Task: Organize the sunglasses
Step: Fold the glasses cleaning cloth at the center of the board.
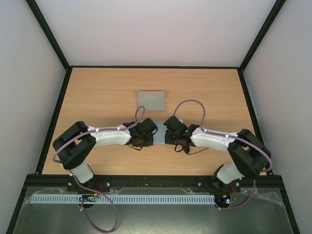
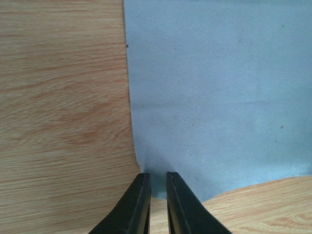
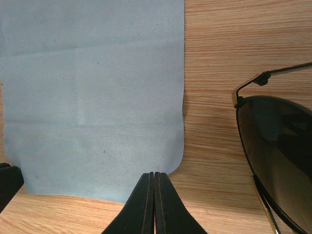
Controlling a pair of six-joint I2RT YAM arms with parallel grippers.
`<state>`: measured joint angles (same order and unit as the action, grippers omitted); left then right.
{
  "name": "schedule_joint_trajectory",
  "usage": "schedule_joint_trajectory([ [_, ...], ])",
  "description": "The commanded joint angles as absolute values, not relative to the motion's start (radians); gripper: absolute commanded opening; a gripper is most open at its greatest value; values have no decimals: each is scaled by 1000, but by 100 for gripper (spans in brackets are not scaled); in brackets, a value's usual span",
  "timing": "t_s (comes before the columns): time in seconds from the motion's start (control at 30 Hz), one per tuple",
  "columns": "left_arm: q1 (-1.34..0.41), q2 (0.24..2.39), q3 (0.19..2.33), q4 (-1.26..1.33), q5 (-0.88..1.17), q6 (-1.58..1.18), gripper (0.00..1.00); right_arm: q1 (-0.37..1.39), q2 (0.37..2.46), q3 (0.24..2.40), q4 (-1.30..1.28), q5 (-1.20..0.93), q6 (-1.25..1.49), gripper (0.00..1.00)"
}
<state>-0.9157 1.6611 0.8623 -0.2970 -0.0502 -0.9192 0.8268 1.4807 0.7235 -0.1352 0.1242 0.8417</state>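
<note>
Sunglasses (image 3: 278, 146) lie on the table (image 3: 219, 48), right of our right pincer (image 3: 154, 174), which is closed tight. Our left pincer (image 2: 157, 174) stands a little apart around a corner of the blue cloth (image 2: 219, 97) — we think to lift it.

Wire-framed sunglasses (image 3: 278, 156) (dark lens) on table (image 3: 219, 58)

A light blue cloth (image 3: 92, 97) is laid flat on the wooden surface (image 1: 97, 97); a pale oblong case (image 1: 150, 100) is set just beyond the cloth.
</note>
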Motion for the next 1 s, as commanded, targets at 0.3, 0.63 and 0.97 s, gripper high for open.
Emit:
schedule_joint_trajectory([
  [0.3,-924,1674,841,-315,-65,-917,2,827,1463,717,-152,130,835,1],
  [0.63,-874,1641,891,-320,-41,-888,2,826,1458,756,-179,144,820,1],
  [0.97,-835,1625,905,-316,-25,-871,2,810,1464,792,-195,147,805,1],
])
